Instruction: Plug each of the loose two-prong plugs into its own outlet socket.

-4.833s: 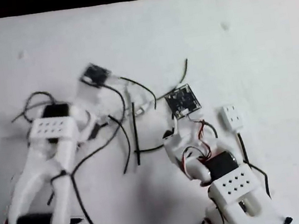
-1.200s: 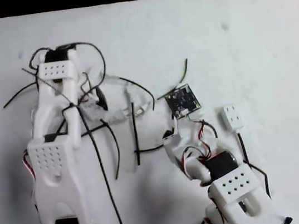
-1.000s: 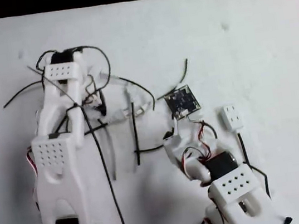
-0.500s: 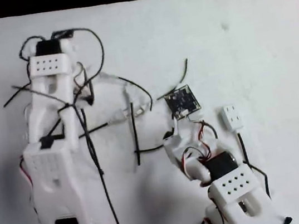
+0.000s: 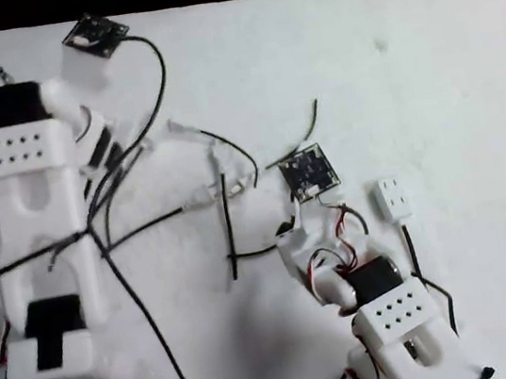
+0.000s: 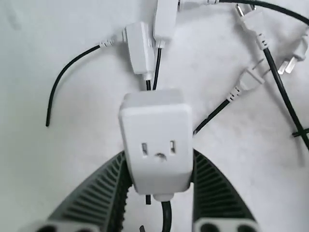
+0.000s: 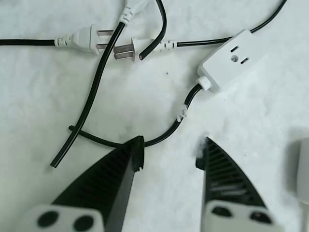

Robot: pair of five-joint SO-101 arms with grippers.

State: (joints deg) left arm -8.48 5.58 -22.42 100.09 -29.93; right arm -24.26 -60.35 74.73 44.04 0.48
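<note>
Left gripper [image 6: 158,162], at the table's [image 5: 427,78] 10 o'clock, pinches 1 socket [image 6: 155,137]. Right gripper [image 7: 170,147], reaching from 5 o'clock, is spread near centre, 2 plugs [image 7: 84,38] loose beyond it. Second socket [image 5: 392,197] at 3 o'clock.

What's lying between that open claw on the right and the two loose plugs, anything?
Yes: a black cord curves just ahead of the right gripper, between it and the plugs.

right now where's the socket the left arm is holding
Left wrist view: the outlet socket is gripped in the left hand, on the left side of the table, with loose plugs and a second socket lying beyond it.
</note>
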